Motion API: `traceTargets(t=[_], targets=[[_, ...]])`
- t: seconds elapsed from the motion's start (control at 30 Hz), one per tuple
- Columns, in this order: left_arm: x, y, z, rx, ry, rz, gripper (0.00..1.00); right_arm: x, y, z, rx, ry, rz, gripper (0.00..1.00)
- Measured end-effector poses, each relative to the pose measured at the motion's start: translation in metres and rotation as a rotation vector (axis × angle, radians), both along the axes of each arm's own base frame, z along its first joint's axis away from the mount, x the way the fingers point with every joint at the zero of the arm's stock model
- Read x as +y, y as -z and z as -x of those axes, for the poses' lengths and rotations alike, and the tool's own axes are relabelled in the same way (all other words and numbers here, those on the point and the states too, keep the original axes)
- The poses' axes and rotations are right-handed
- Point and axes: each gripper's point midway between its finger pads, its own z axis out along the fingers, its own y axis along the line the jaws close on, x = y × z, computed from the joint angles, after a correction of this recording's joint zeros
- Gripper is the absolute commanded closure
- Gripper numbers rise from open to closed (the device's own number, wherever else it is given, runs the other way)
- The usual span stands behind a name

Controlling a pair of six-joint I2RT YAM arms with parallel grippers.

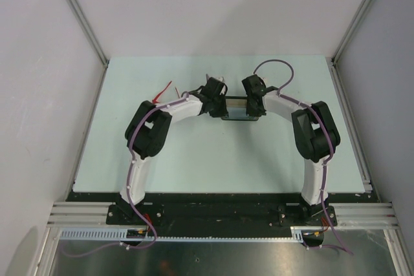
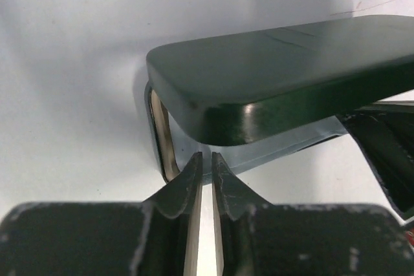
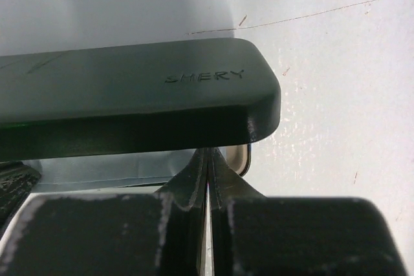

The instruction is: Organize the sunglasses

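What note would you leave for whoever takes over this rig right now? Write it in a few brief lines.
Left hand: nearly shut at the open mouth of the black case.
Right hand: shut at the case's other end.
Whether either hand pinches anything is unclear.
Sunglasses: lying apart, left of the case, untouched.
Done: case lid raised.
Left, probably: put the sunglasses in and close the case.

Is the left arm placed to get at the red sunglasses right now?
Probably yes: the sunglasses lie uncovered just beside its forearm. But the left gripper is busy at the black case, so it would need to back off first.
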Motion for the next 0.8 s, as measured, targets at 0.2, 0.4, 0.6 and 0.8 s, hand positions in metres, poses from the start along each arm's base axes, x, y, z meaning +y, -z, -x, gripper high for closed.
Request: traceTargets(t=[0.2, 0.4, 0.6, 0.8], targets=[[0.003, 0.010, 0.001, 0.007, -0.006, -0.014, 0.85, -0.003, 0.002, 0.000, -0.001, 0.006, 0.009, 1.00], [0.003, 0.010, 0.001, 0.005, -0.006, -0.013, 0.85, -0.010, 0.006, 0.002, 0.010, 0.017, 0.023, 1.00], [0.003, 0.010, 0.001, 0.005, -0.006, -0.013, 0.80, -0.012, 0.008, 0.002, 0.012, 0.019, 0.026, 1.00], [0.001, 0.007, 0.000, -0.006, -0.001, -0.008, 0.64, -0.009, 0.005, -0.002, -0.005, 0.014, 0.020, 0.96]])
